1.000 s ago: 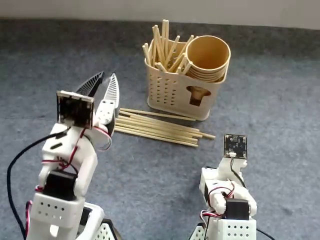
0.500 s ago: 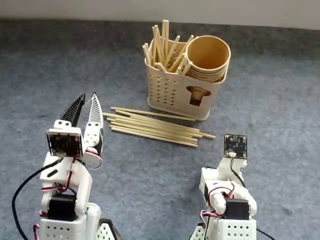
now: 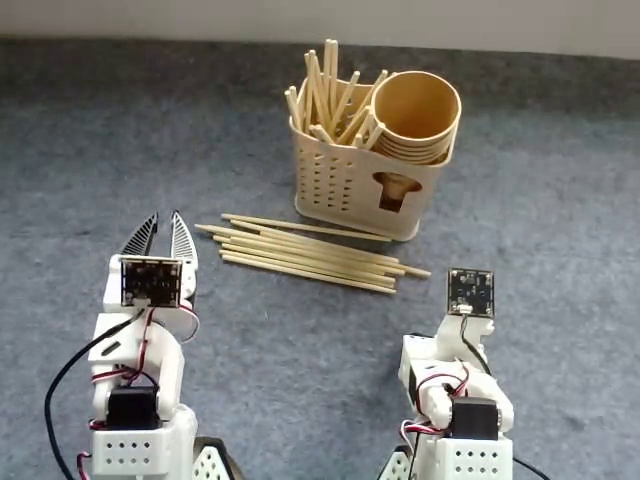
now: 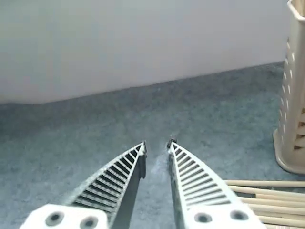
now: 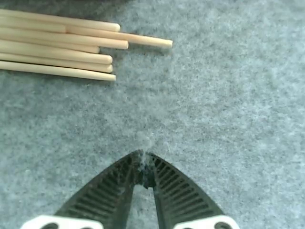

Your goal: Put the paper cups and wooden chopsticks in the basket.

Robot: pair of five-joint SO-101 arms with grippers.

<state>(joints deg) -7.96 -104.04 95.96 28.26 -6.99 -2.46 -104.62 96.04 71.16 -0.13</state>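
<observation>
Robotics test bench: grey felt-covered table, plain white wall at far edge, exposed servo wiring.

Cups and chopsticks in basket; loose chopsticks beside it.

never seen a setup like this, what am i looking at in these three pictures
These are two small robot arms, each ending in a two-fingered gripper. One picture looks down on both from above; the other two come from a camera on each arm's wrist. On the grey carpet stands a basket holding stacked paper cups and some chopsticks; more loose chopsticks lie in front of it. The left gripper is slightly open, the right gripper is shut, and neither holds anything.
</observation>
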